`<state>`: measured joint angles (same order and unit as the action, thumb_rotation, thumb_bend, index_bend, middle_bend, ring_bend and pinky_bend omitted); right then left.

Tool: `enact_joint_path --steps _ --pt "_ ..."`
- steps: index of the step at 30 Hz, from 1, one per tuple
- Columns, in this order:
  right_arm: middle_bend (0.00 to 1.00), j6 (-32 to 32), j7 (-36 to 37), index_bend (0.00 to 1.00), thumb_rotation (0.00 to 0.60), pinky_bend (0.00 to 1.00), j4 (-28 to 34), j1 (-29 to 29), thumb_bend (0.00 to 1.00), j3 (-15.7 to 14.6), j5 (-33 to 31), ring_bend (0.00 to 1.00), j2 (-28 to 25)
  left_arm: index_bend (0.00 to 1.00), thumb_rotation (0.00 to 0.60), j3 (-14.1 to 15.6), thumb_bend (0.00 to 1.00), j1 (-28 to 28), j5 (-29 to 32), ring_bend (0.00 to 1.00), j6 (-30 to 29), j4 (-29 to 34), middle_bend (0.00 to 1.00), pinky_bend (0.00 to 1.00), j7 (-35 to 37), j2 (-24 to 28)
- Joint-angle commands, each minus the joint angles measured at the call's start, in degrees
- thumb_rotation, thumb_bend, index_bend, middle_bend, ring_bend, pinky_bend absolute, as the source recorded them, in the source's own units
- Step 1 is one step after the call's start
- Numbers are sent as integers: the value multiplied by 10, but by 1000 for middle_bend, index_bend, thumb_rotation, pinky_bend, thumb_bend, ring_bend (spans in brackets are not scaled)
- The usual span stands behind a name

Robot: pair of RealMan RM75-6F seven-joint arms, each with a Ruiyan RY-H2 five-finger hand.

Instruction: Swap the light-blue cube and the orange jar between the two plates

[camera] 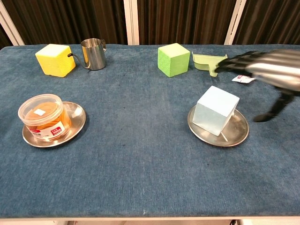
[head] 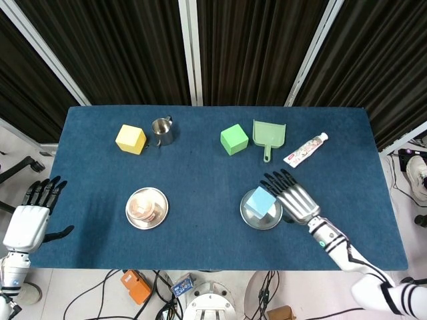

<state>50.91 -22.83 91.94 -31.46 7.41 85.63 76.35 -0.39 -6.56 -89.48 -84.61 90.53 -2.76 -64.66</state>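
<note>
The light-blue cube (head: 261, 201) (camera: 215, 110) sits on the right metal plate (head: 253, 219) (camera: 239, 133). My right hand (head: 291, 197) (camera: 265, 69) hovers just right of and above the cube with its fingers spread, holding nothing. On the left metal plate (head: 132, 217) (camera: 78, 120) stands the orange jar (head: 143, 206) (camera: 43, 117) with its clear lid. Off the table's left edge, my left hand (head: 32, 219) stays open; the chest view does not show it.
Along the back stand a yellow cube (head: 131, 139) (camera: 55, 60), a steel cup (head: 162, 131) (camera: 93, 54), a green cube (head: 234, 139) (camera: 173, 59), a green dustpan (head: 268, 136) (camera: 209, 62) and a toothpaste tube (head: 305, 149), which the right hand partly hides in the chest view.
</note>
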Motion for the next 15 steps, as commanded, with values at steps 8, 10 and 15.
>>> enact_joint_path --steps 8,10,15 --pt "233 -35 -23 306 600 233 -39 -45 361 4 -53 241 56 0 600 3 81 7 -9 0 -15 -1 0 6 15 6" --pt "456 -24 -13 585 600 510 -43 -45 408 1 -46 506 60 0 600 4 81 9 -12 0 -19 -2 0 6 20 8" --pt "658 35 12 810 600 744 -66 -41 443 -6 3 713 74 0 600 4 81 11 -15 0 -24 -4 0 6 27 8"
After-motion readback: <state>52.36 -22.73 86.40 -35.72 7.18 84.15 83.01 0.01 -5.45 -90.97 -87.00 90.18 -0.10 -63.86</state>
